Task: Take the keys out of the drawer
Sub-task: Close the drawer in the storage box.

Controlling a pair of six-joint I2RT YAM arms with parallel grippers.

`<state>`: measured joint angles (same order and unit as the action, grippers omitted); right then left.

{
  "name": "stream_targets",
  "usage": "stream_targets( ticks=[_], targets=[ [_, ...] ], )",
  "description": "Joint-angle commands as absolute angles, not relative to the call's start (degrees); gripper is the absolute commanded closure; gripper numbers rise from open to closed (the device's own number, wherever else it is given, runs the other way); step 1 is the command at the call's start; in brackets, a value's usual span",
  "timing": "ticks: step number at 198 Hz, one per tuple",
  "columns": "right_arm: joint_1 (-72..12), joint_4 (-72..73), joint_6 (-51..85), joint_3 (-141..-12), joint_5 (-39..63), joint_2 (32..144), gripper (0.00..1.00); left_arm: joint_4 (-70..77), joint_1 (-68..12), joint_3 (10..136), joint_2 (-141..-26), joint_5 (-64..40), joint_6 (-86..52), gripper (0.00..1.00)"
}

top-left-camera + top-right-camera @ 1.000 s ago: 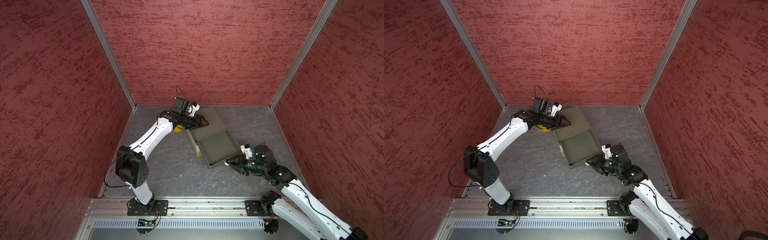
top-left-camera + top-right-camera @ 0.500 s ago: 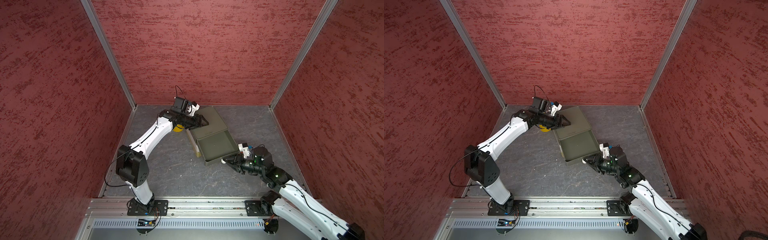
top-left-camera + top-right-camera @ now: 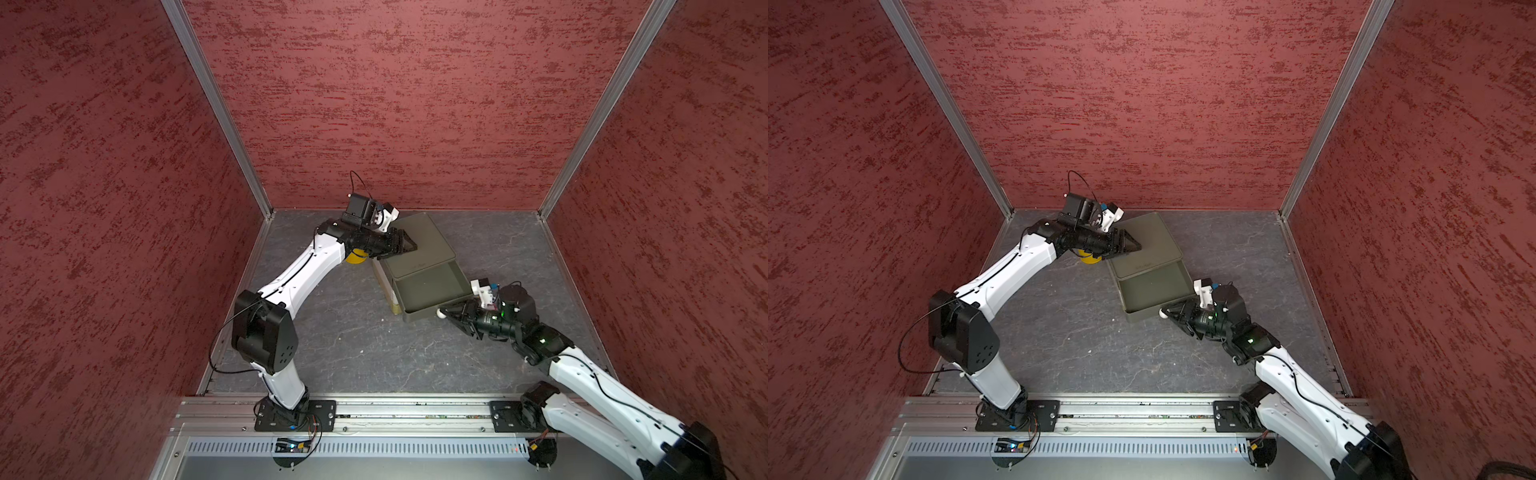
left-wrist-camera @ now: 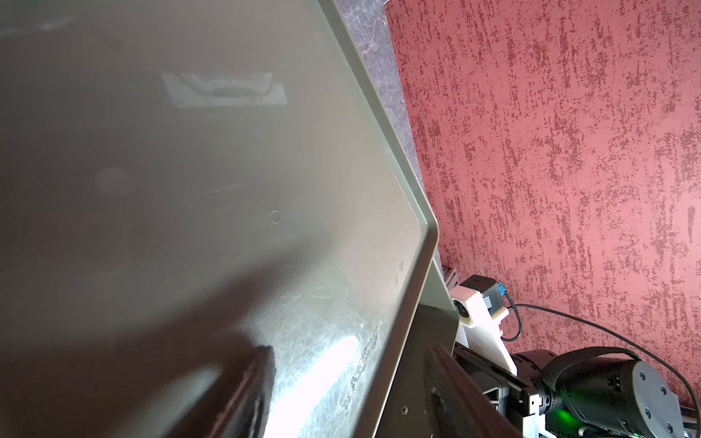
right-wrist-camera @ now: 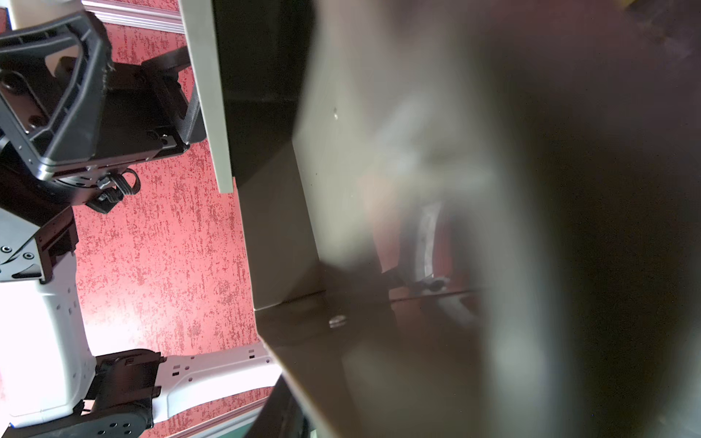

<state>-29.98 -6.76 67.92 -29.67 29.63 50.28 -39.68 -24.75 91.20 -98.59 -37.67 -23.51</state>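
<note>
At five o'clock on the drawer (image 3: 432, 286), my right end effector (image 3: 448, 312) looks pinched on its knob (image 3: 440, 313); left end effector (image 3: 410, 245) half-open, empty, over the cabinet (image 3: 424, 237).

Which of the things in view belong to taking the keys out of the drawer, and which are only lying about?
Belong to the job: the drawer, part open; its white knob; the green box around it; the right gripper at the knob; the left gripper over the box top. No keys show.
Lying about: the yellow round thing under the left arm.
</note>
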Motion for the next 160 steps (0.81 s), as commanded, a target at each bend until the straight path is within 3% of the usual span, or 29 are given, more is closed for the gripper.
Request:
stream_targets(
  ticks=[1, 160],
  targets=[
    [-29.6, -6.3, 66.3, -30.5, 22.2, 53.5, 0.72, -42.5, -24.3, 90.4, -99.7, -37.1, -22.5, 0.34],
    [-27.7, -4.9, 61.6, -39.2, 22.0, 65.0, 0.69, -42.4, -24.0, 88.6, -98.7, -37.1, -22.4, 0.34]
  ],
)
